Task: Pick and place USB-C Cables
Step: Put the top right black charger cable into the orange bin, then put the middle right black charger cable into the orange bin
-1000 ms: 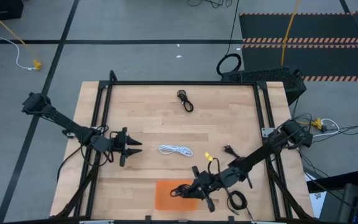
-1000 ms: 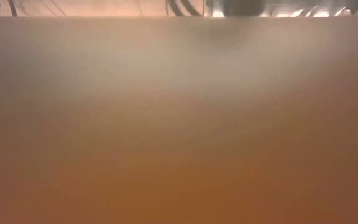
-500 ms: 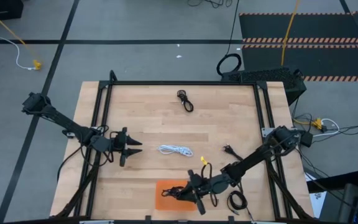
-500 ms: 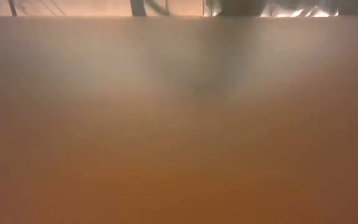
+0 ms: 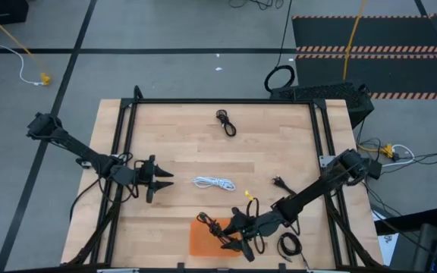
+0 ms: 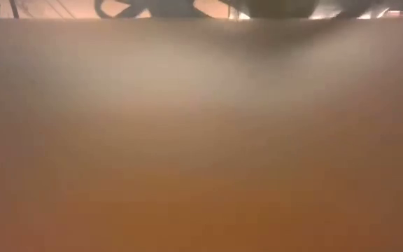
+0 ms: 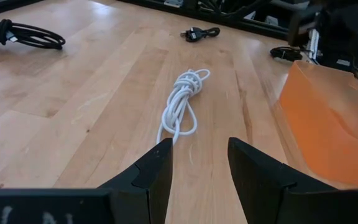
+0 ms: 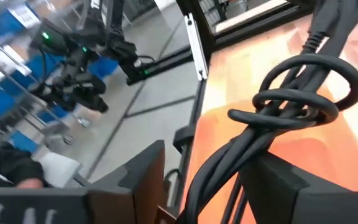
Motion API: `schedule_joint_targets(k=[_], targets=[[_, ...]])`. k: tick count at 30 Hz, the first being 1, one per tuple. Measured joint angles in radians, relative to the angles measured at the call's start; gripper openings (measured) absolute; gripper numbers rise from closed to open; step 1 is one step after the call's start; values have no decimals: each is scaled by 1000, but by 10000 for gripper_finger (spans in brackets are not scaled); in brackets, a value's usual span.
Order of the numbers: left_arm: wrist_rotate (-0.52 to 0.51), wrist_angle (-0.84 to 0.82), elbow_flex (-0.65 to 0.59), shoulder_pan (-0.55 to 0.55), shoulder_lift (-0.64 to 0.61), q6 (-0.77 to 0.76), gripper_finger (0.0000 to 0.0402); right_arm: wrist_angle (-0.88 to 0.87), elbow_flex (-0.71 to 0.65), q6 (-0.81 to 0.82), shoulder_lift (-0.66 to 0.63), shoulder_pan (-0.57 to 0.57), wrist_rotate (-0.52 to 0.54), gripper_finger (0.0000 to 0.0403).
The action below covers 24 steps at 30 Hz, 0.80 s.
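Pale wooden planks formed the table top point(image 5: 203, 144), framed by black rails. At its near edge sat an orange tray point(image 5: 203, 241). The right gripper point(image 5: 230, 236) hovered over the tray with its fingers point(image 8: 143, 177) parted; a coiled black USB-C cable point(image 8: 291, 112) was between and ahead of them, still in the air above the tray's orange floor, and whether the fingers touched it could not be told. The tray itself was still empty.

Mid-table, a white USB-C cable point(image 7: 182, 102) lay bundled just ahead of the left gripper point(image 7: 199, 165), whose fingers stood partly apart, holding nothing. Another black USB-C cable point(image 5: 226, 123) lay near the far rail, well apart from both grippers. Two more black cables lay on the right side: one point(image 5: 281, 183) beside the right arm, one point(image 5: 288, 245) at the near edge by the tray.
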Motion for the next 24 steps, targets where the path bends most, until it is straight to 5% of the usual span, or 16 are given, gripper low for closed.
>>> schedule_joint_targets(k=[6,18,24], targets=[[0,0,0,0,0,0,157,-175,0,-111,-61,0,-4,196],[0,0,0,0,0,0,157,-148,0,-836,-68,-11,-46,196],[0,0,0,0,0,0,157,-157,-1,-971,-68,-12,-45,196]])
